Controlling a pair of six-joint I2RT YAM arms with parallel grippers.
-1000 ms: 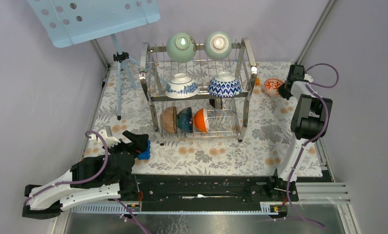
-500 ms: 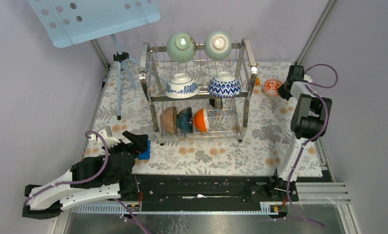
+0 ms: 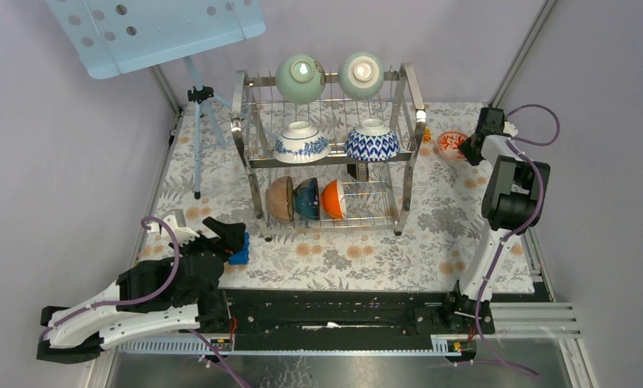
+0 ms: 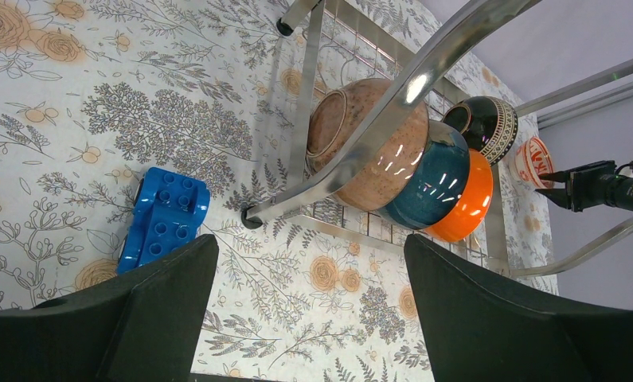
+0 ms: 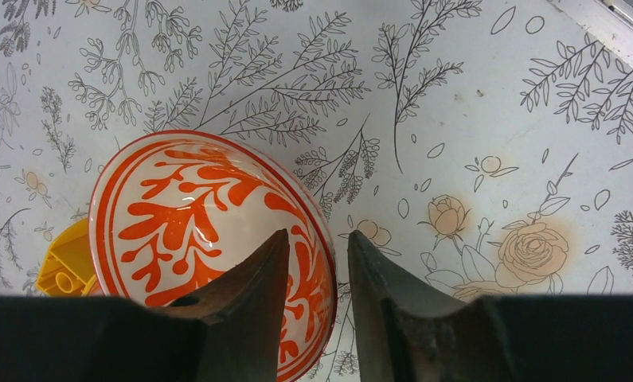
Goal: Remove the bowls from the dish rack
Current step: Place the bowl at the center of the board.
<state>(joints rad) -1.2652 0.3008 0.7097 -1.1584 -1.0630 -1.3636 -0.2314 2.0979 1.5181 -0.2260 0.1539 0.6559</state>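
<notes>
Right gripper (image 5: 318,239): your jaws stand slightly apart, straddling the rim of the red-patterned bowl (image 5: 193,215).
Bowl position: upright on the table (image 3: 342,259), at 3 o'clock from the dish rack (image 3: 327,162).
Left gripper (image 4: 309,247): your jaws gape wide, empty, at 7 o'clock from the dish rack.

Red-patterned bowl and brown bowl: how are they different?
The red-patterned bowl is white with red leaves; the brown bowl is plain speckled brown. The red-patterned bowl sits mouth-up on the table, right of the dish rack; the brown bowl stands on edge in the rack's lower tier. Both are small and round.
</notes>
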